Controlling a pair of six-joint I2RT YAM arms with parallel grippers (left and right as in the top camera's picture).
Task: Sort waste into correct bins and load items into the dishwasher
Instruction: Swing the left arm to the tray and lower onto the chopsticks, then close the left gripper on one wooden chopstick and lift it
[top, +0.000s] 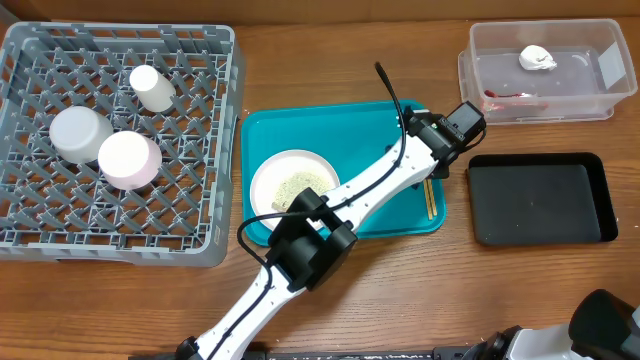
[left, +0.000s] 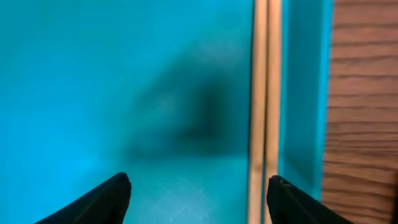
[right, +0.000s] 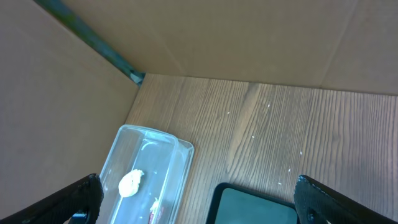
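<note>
Left gripper (left: 196, 208) hung open and empty, low over the teal tray (left: 93, 74). Chopsticks (left: 264, 93) lay on the tray just inside its right fingertip, long axis crosswise to the closing line. Left arm was nearer.

Rack (top: 100, 248) left of the serving tray (top: 330, 130) holding plate (top: 275, 170) and chopsticks (top: 431, 198); tub (top: 570, 75) behind shallow tray (top: 540, 200), right.

Wood-grain table (top: 450, 290) was evenly lit. At its far edge stood plain cardboard walls (right: 249, 37), with maybe a dark pole (right: 93, 43) along one.
</note>
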